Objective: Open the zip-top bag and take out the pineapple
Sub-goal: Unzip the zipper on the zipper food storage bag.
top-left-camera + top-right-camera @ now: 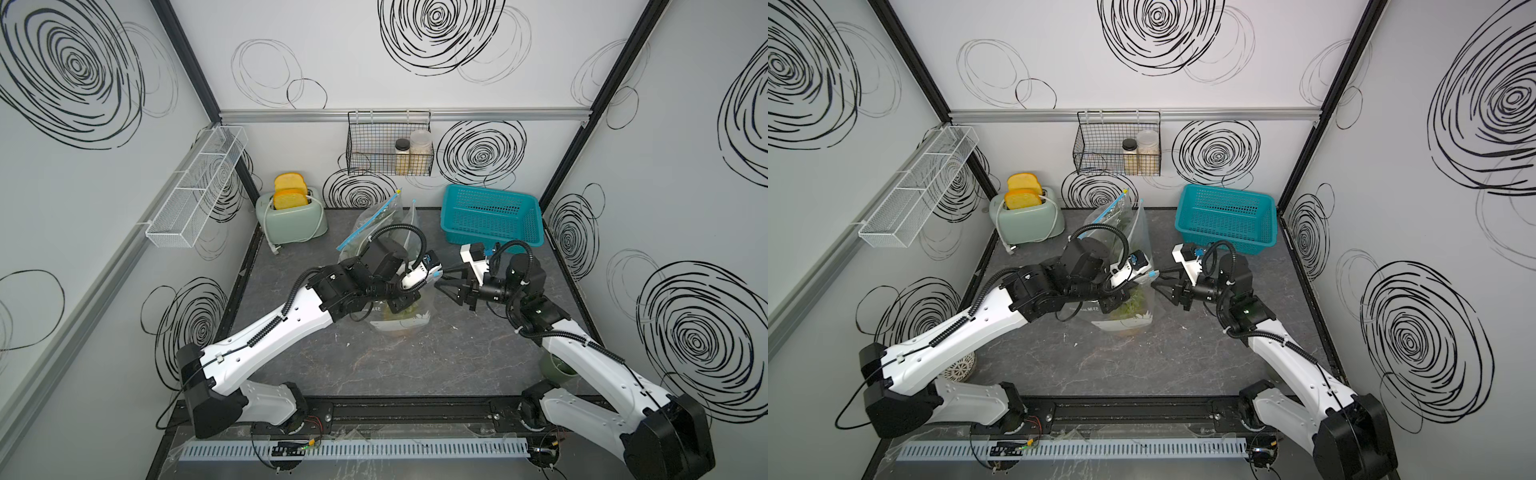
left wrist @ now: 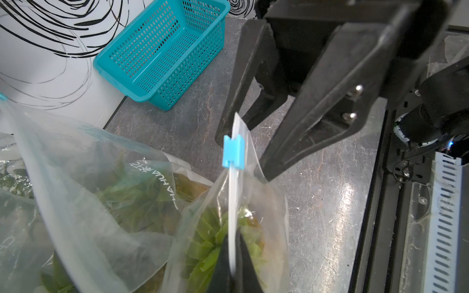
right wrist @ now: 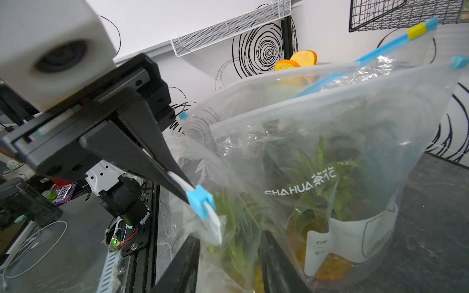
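A clear zip-top bag [image 1: 409, 232] [image 1: 1140, 232] [image 3: 355, 121] stands mid-table. Inside it is the pineapple [image 3: 317, 177] [image 2: 208, 241] [image 1: 1129, 307], green leaves above an orange-yellow body. The bag's blue slider [image 2: 233, 152] [image 3: 200, 200] sits on a white zip strip at the near top corner. My left gripper [image 1: 432, 277] [image 2: 234, 236] [image 3: 185, 195] is shut on that strip just behind the slider. My right gripper [image 1: 439, 281] [image 1: 1156, 279] [image 3: 228, 237] is open. Its two fingers [image 2: 317, 114] straddle the strip's end and the bag corner, apart from both.
A second clear bag with a blue zip strip [image 1: 370, 220] and a yellow slider [image 3: 416, 30] leans behind. A teal basket [image 1: 490, 216] stands back right, a toaster [image 1: 291, 216] back left. A black wire basket [image 1: 374, 145] hangs on the back wall. A green cup [image 1: 557, 368] sits under my right arm.
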### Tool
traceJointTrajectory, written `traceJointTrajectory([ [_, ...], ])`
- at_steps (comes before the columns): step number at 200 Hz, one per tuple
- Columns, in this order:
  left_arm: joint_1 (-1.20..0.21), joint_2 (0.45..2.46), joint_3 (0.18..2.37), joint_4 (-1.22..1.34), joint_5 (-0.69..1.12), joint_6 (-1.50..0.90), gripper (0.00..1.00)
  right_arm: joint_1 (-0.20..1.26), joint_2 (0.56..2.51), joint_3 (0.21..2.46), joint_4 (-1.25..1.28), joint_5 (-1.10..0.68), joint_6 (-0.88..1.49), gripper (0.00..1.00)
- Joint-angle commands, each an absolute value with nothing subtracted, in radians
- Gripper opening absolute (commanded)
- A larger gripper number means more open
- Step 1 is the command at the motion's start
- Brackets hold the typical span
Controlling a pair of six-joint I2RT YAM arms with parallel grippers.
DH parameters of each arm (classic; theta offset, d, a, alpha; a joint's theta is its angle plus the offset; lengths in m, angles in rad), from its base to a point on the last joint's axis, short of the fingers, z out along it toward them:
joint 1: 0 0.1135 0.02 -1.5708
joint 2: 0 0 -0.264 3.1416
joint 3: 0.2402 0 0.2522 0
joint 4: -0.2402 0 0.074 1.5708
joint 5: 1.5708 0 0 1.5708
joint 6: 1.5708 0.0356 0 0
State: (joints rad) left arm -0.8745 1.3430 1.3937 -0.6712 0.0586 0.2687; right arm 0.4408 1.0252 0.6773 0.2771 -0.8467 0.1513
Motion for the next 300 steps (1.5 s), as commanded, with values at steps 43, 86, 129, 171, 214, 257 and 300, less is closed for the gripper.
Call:
traceJointTrajectory([
  [43,-0.853,1.336,1.417,-0.640,0.029,0.270,0.00,0.453,1.004,0.766,0.230,-0.864,0.092,0.53],
  [86,-0.850,1.320,1.439,-0.661,0.030,0.278,0.00,0.456,1.009,0.780,0.220,-0.865,0.085,0.53],
  [129,-0.850,1.319,1.427,-0.650,0.036,0.270,0.00,0.460,1.042,0.784,0.233,-0.879,0.084,0.46],
  [171,-0.850,1.321,1.422,-0.649,0.044,0.270,0.00,0.462,1.054,0.779,0.258,-0.882,0.081,0.40],
  [214,-0.850,1.314,1.419,-0.656,0.042,0.271,0.00,0.461,1.074,0.794,0.274,-0.889,0.087,0.28],
  [257,-0.850,1.313,1.404,-0.643,0.040,0.263,0.00,0.462,1.090,0.812,0.257,-0.919,0.083,0.09],
  [300,-0.849,1.328,1.432,-0.643,0.050,0.263,0.18,0.473,1.056,0.814,0.247,-0.897,0.071,0.00],
])
